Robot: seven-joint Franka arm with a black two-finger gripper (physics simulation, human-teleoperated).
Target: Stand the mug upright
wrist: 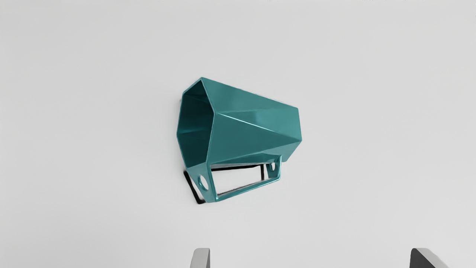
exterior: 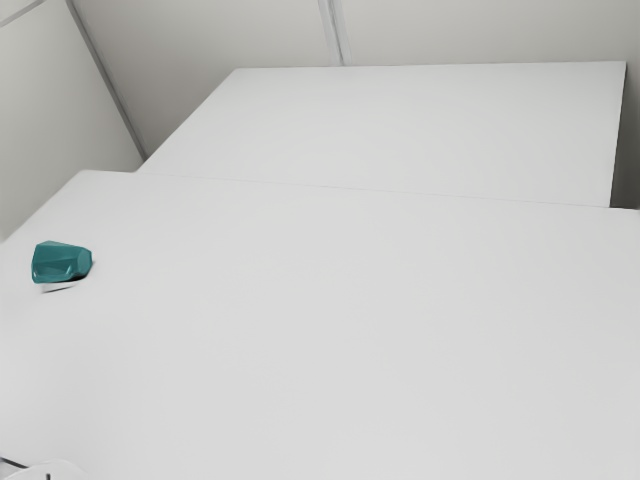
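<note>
A teal faceted mug (exterior: 62, 262) lies on its side on the white table, toward the exterior view's left edge. In the wrist view the mug (wrist: 253, 126) shows its dark hollow mouth at one end, a narrower base at the other, and an angular handle along its side, beside a dark shadow on the table. My gripper (wrist: 310, 258) is open, its two fingertips wide apart with nothing between them. The mug lies beyond the fingertips, apart from them.
The white table (exterior: 350, 330) spreads around the mug, with a second white surface (exterior: 400, 130) behind it. Pale walls (exterior: 220, 40) stand at the back. Part of a white rounded object (exterior: 50, 471) with dark marks shows at the exterior view's lower left corner.
</note>
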